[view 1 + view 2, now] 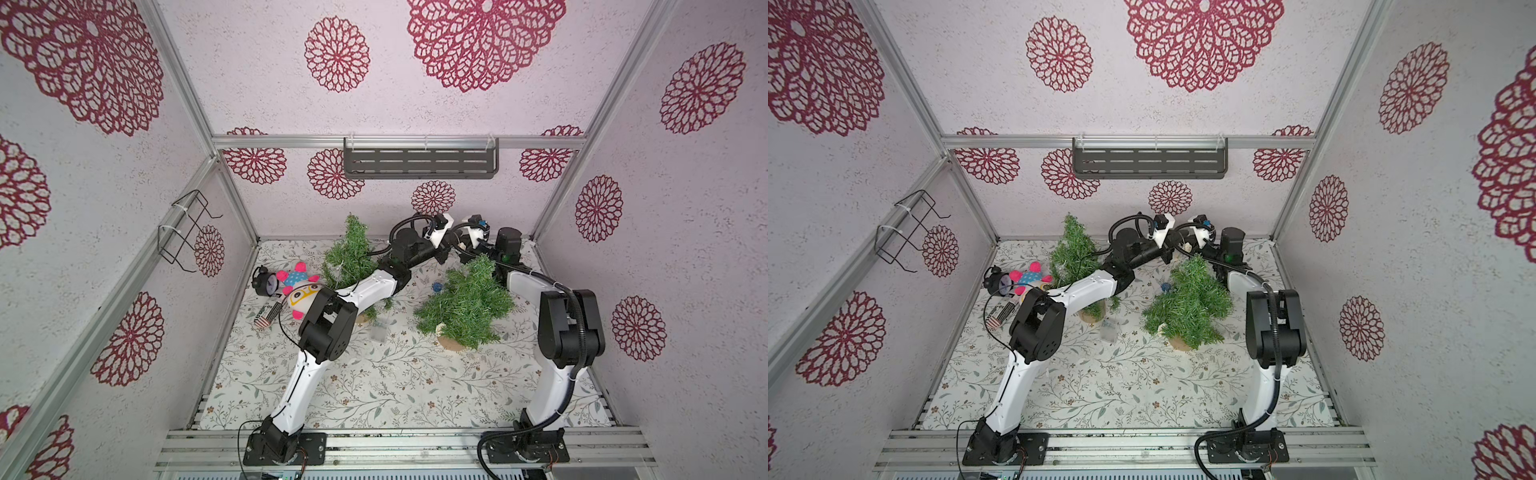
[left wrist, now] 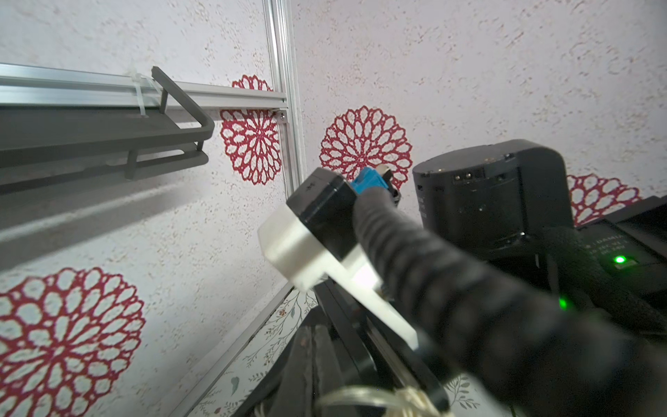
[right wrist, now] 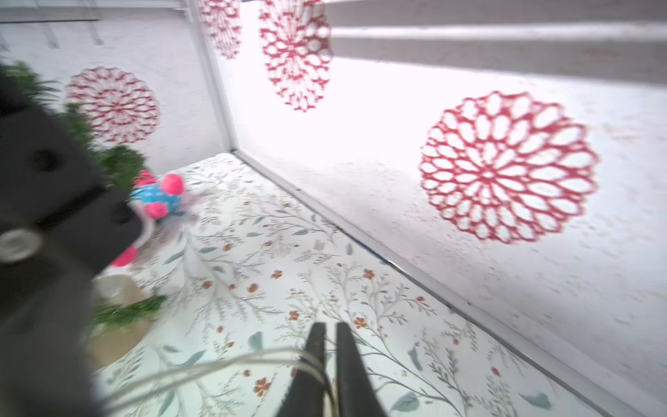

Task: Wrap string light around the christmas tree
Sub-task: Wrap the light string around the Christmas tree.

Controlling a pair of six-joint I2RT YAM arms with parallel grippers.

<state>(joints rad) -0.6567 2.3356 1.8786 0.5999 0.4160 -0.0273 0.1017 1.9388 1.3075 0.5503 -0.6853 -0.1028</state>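
Observation:
Two small green christmas trees stand on the floral mat: one at the back left [image 1: 349, 253], partly behind my left arm, and a wider one [image 1: 465, 303] at centre right. The string light's clear battery box [image 1: 379, 332] lies on the mat between them. My two grippers meet at the back, between the treetops. The left gripper [image 1: 442, 257] has its jaws pressed together [image 2: 311, 328], with a pale bundle of the string light [image 2: 361, 393] crossing their base. The right gripper [image 3: 329, 326] is shut on the string light [image 3: 223, 364], whose wires loop over one finger.
A pink and blue plush toy [image 1: 301, 291], a black alarm clock [image 1: 266, 281] and a striped item [image 1: 268, 318] sit at the mat's left edge. A small blue object [image 1: 436, 286] lies between the trees. A grey shelf [image 1: 419, 162] and a wire rack [image 1: 187, 228] hang on the walls.

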